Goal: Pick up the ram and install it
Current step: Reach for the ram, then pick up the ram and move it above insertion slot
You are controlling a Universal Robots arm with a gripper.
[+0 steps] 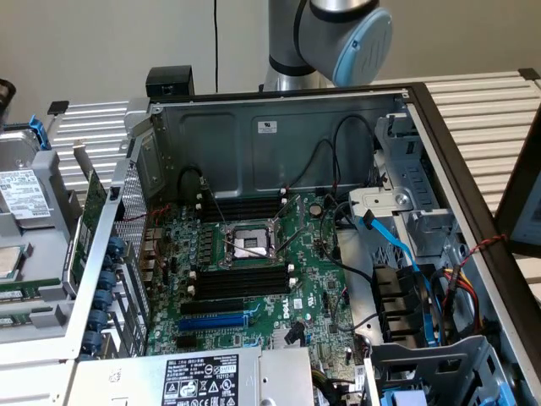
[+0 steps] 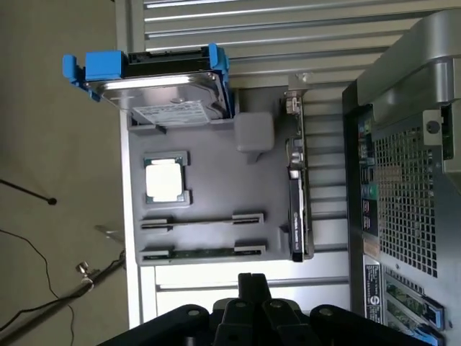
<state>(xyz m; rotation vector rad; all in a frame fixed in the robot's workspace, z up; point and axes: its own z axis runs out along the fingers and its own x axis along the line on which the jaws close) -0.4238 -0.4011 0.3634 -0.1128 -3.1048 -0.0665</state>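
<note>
open computer case (image 1: 279, 135), green motherboard (image 1: 314, 275)

Ext cam close over open PC case (image 1: 254, 144); wrist cam over adjacent tray (image 2: 216, 180); both shared.

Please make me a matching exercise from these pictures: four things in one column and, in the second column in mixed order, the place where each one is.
Things
1. ram
2. hard drive
3. processor chip
4. blue expansion slot

Places
A. on the motherboard, inside the open case
B. in a square recess of the grey tray
C. in a blue bracket at one end of the tray
D. lying in a long narrow holder of the tray

Pairs: 1-D, 2-C, 3-B, 4-A.
</note>
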